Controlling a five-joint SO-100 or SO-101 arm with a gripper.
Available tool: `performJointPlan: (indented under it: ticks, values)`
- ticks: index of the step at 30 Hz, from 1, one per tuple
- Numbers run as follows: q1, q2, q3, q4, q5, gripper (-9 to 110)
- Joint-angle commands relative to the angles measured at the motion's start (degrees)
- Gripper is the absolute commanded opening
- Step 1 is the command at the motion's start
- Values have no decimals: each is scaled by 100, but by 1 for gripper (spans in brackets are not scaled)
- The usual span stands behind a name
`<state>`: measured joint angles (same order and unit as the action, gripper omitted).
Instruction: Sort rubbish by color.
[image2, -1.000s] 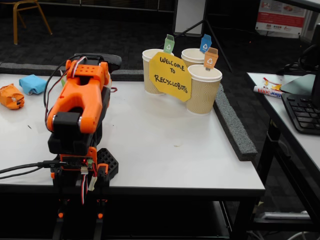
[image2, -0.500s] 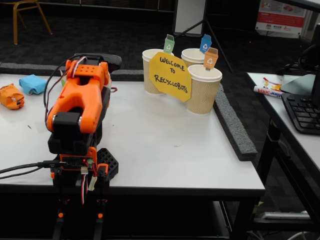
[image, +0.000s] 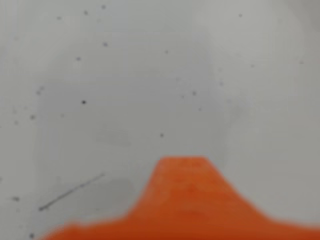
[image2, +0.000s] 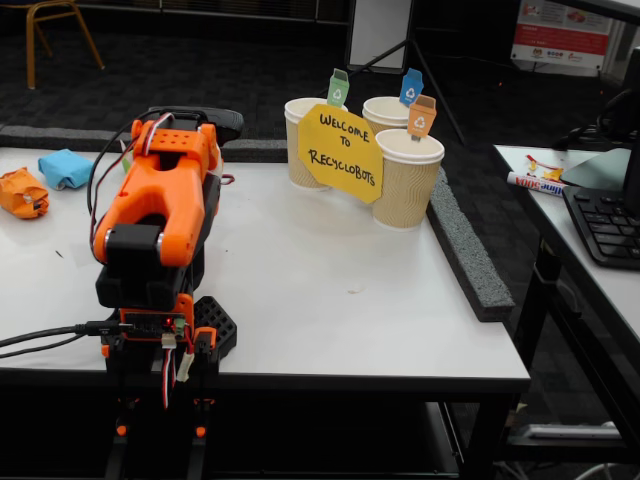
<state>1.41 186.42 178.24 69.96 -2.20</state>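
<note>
Rubbish wads (image2: 45, 180) lie far from cups' "Welcome to Recyclobots" sign (image2: 341, 153).

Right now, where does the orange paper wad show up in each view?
Fixed view: the orange paper wad lies at the far left edge on the white table, just in front of the light blue wad.
Wrist view: not in it.
Shared landmark: the white table.
</note>
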Motion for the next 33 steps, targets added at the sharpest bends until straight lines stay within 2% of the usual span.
performJointPlan:
  ticks: [1,33]
  values:
    - [-9,185,-545,-18,-105,0]
    - [0,167,-571,-264,-114,2]
